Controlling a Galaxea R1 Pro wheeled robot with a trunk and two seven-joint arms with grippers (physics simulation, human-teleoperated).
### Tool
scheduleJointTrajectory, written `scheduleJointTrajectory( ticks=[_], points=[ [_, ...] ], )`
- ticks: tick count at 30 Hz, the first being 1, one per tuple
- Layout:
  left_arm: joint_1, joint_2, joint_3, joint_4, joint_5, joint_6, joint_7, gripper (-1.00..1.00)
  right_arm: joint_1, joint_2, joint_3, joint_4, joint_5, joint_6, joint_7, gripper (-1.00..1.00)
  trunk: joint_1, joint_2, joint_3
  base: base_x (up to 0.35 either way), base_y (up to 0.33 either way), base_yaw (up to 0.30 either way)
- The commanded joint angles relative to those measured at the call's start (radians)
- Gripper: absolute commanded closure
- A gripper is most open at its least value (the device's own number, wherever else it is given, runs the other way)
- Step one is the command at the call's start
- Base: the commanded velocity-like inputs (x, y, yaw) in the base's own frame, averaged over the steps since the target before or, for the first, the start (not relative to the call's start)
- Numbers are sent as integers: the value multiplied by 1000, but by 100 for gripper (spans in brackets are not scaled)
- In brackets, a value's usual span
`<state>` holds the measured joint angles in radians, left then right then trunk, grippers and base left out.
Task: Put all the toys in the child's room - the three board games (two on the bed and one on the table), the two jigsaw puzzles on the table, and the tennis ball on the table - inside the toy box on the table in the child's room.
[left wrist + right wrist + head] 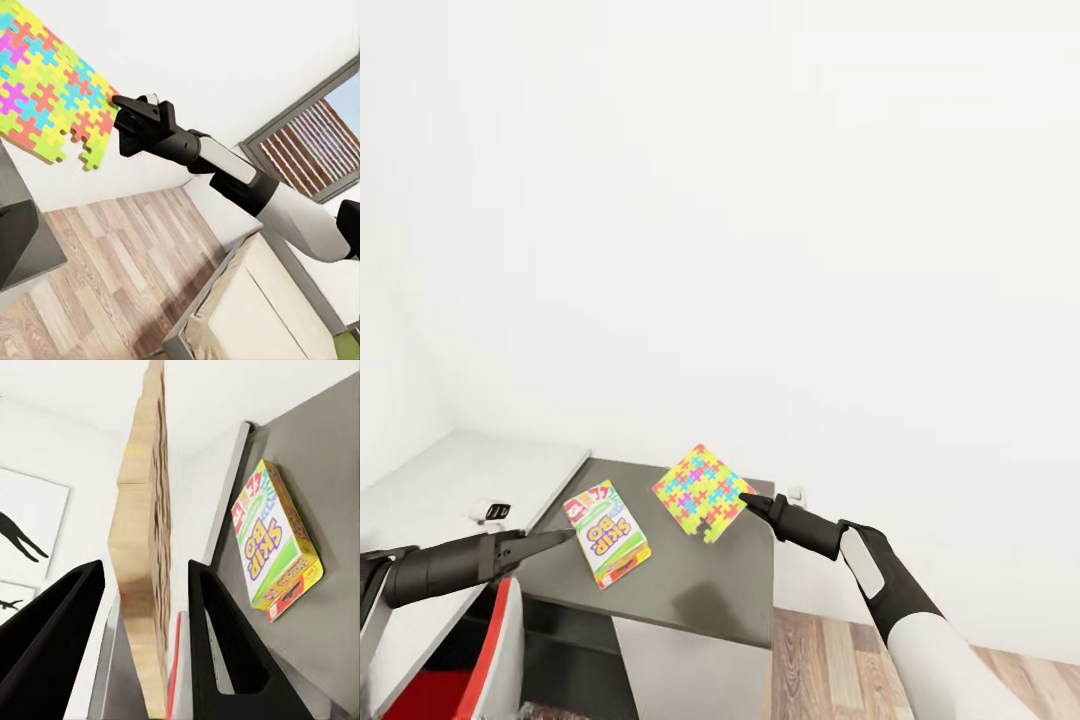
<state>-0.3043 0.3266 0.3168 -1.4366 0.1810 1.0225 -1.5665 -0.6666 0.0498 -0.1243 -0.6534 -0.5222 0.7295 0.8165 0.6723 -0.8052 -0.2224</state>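
Note:
My right gripper is shut on the edge of a jigsaw puzzle, a thin mat of yellow, pink, green and blue pieces held tilted above the table's dark grey section. The left wrist view has the same puzzle in the air against the white wall, with the right gripper at its edge. Seen edge-on, the puzzle stands between the right fingers. A "SKIP BO" board game lies flat on the dark section, and my left gripper is open just left of it.
The light grey desk top runs along the left with a small white object on it. A red-and-white shape fills the lower left corner. Wood-plank floor lies to the right. The beige bed and a window appear behind.

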Motion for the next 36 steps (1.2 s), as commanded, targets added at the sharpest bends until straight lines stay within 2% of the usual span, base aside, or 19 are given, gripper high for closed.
scheduleJointTrajectory(
  ticks=[1,17,20,22,24,25,27,29,36],
  points=[
    [-1,0,0,0,-1,10,-4,-100,-1,1,-5,0,1,5,2,100,-4,6,2,-6,0,280],
    [0,8,6,-1,-1,7,-4,-100,-1,1,-3,0,1,4,6,100,-65,118,58,0,0,280],
    [1,14,12,-1,1,6,-4,-100,-1,1,-3,-1,1,4,8,100,-77,139,68,0,0,280],
    [1,28,14,-2,1,6,-4,-100,-1,1,-1,-26,1,4,8,100,-84,153,75,0,0,280],
    [1,53,33,-1,3,5,-4,-100,-4,3,2,-78,1,5,4,100,-92,167,82,0,0,280],
    [1,64,54,-1,4,5,-4,-100,-4,6,3,-103,1,5,2,100,-96,174,86,0,0,280],
    [3,73,90,-1,6,5,-4,-100,-5,9,4,-123,4,6,0,100,-103,188,93,0,0,280],
    [3,77,110,-1,6,5,-4,-100,-5,11,4,-128,5,7,0,100,-111,202,100,0,0,280],
    [5,90,126,-1,6,5,-4,-100,-5,11,5,-132,9,7,0,100,-138,251,123,0,0,282]
  ],
)
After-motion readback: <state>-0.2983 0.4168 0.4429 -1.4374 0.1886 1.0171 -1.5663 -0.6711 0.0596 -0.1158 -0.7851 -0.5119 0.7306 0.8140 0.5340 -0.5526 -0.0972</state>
